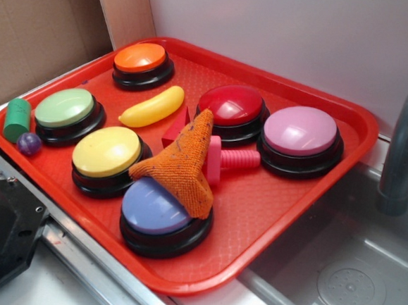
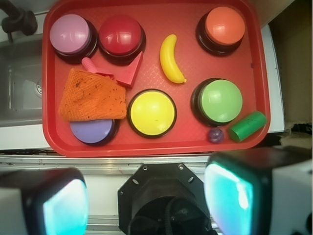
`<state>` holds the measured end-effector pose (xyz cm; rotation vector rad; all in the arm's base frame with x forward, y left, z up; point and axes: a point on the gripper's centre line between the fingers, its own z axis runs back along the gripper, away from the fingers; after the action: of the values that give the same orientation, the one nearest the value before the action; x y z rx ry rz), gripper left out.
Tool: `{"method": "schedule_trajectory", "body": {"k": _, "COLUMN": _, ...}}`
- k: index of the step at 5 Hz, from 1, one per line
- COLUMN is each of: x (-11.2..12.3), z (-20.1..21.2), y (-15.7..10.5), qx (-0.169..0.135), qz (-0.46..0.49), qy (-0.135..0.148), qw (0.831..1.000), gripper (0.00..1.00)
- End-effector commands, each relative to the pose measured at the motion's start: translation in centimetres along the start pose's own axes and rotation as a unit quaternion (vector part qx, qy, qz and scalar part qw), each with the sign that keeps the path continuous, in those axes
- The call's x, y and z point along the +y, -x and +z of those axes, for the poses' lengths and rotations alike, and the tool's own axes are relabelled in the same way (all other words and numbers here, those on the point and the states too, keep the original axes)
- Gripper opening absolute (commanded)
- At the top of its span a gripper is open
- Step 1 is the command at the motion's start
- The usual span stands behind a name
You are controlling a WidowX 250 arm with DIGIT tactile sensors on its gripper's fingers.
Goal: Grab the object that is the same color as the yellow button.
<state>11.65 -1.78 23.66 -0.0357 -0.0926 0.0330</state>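
Clearly nothing is grasped yet. Reading the wrist view from left to right across the red tray [image 2: 49, 142]: a pink dome button [image 2: 71, 34] and a dark red one [image 2: 120, 35] sit along the far edge, with an orange cloth [image 2: 93, 96] draped over a purple button [image 2: 92, 131] nearer the camera. Then comes the yellow button [image 2: 152, 112], and just beyond it, apart from it, the yellow toy banana [image 2: 171, 58], lying free on the tray. Further right are the orange button [image 2: 224, 25], light-green button [image 2: 221, 101] and a green cylinder [image 2: 247, 126]. The gripper [image 2: 146, 200] hangs wide apart, well short of the tray; the whole approach, descent and closing remain.
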Motion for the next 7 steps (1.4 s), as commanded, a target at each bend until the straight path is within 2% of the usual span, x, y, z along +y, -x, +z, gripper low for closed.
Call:
{"method": "schedule_trajectory", "body": {"k": 1, "x": 0.0, "z": 0.0, "y": 0.0, "qx": 0.000, "qz": 0.000, "qy": 0.000, "qw": 1.000, "gripper": 1.00}}
{"method": "schedule_trajectory", "body": {"k": 3, "x": 2.3, "z": -4.4, "y": -4.0, "qx": -0.035, "qz": -0.051, "qy": -0.016, "qw": 0.998, "gripper": 1.00}}
{"method": "schedule_trajectory", "body": {"k": 4, "x": 3.5, "z": -6.4, "y": -5.5, "qx": -0.050, "qz": -0.052, "qy": -0.034, "qw": 0.997, "gripper": 1.00}}
{"method": "schedule_trajectory", "body": {"k": 5, "x": 4.4, "z": -10.1, "y": -8.0, "qx": -0.069, "qz": -0.059, "qy": -0.052, "qw": 0.994, "gripper": 1.00}}
{"method": "schedule_trajectory", "body": {"k": 6, "x": 4.7, "z": -12.4, "y": -9.3, "qx": -0.085, "qz": -0.065, "qy": -0.047, "qw": 0.993, "gripper": 1.00}}
{"method": "schedule_trajectory", "body": {"k": 7, "x": 5.5, "z": -14.9, "y": -10.2, "qx": -0.075, "qz": -0.066, "qy": -0.048, "qw": 0.994, "gripper": 1.00}}
